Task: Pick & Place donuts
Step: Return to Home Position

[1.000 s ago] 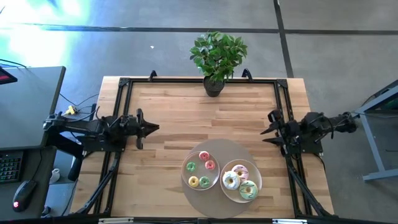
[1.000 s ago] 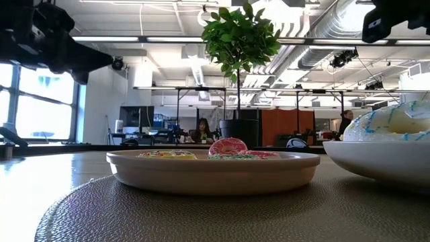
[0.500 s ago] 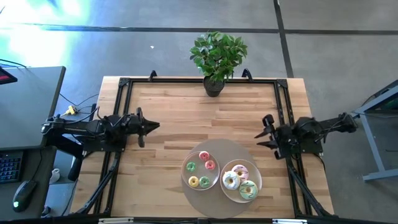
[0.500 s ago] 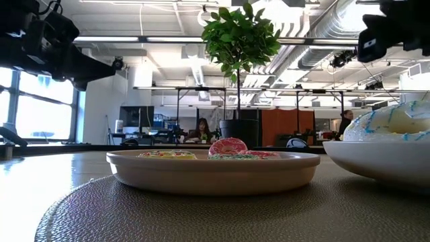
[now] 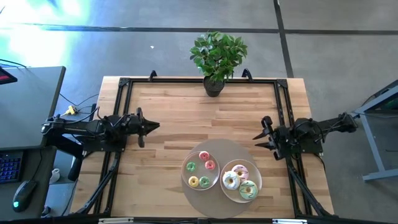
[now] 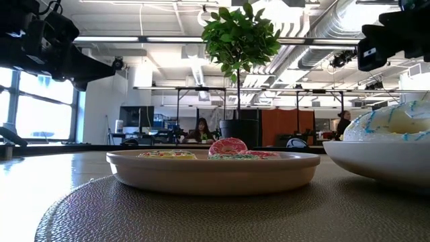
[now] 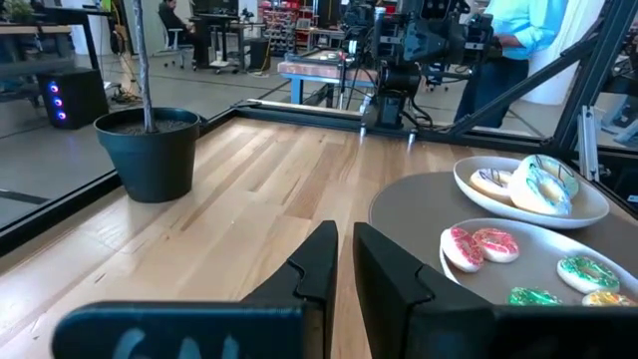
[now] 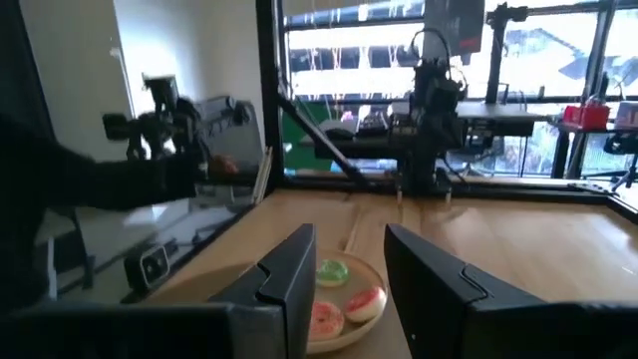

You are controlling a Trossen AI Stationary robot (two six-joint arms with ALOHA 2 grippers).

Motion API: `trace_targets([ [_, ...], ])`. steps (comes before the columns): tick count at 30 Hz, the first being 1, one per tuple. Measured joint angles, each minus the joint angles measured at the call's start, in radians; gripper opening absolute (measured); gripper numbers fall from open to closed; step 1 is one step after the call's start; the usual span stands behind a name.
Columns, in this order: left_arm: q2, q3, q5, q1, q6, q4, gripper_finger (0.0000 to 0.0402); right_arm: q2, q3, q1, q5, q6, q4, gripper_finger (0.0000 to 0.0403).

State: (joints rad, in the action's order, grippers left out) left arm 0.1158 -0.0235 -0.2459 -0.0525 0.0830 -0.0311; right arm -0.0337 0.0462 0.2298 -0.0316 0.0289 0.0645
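Observation:
Several tiny donuts, pink-red [image 5: 204,155], green [image 5: 191,167] and yellow [image 5: 193,181], lie in the left white bowl [image 5: 186,176]. Three larger donuts, pink [image 5: 240,171], white [image 5: 231,181] and green [image 5: 248,190], lie in the right bowl [image 5: 256,179]. Both bowls stand on a round grey mat [image 5: 221,148] near the table's near edge. My left gripper [image 5: 157,126] [image 7: 346,244] hovers shut over the table's left half, pointing right. My right gripper [image 5: 256,137] [image 8: 349,249] hovers open above the table, just beyond the mat's far right rim, pointing left. The tiny donuts [image 8: 332,269] show past its fingers.
A potted plant [image 5: 216,59] stands at the middle of the far edge. A dark frame [image 5: 124,84] runs along the table's left, far and right sides. Bare wood [image 5: 199,118] lies between the two grippers. A person in a light blue shirt [image 7: 508,40] stands beyond the table's right side.
My right gripper has moved toward the table's left edge and a little toward the near edge, closer to the mat. My left arm shifted slightly at first, then kept still. The donuts and bowls have stayed where they were.

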Motion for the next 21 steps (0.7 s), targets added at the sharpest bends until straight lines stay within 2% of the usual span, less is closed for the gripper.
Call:
trace_targets([
  [2, 0.000, 0.000, 0.000, 0.000, 0.000, 0.000, 0.0034, 0.001, -0.029, 0.000, 0.007, 0.022, 0.053, 0.0119],
  [8, 0.000, 0.000, 0.000, 0.000, 0.000, 0.000, 0.0034, -0.007, -0.036, 0.000, 0.053, -0.006, 0.042, 0.0119],
  [21, 0.000, 0.001, 0.000, 0.000, 0.000, 0.001, 0.0034, -0.007, -0.036, 0.000, 0.054, -0.030, -0.006, 0.0119],
])
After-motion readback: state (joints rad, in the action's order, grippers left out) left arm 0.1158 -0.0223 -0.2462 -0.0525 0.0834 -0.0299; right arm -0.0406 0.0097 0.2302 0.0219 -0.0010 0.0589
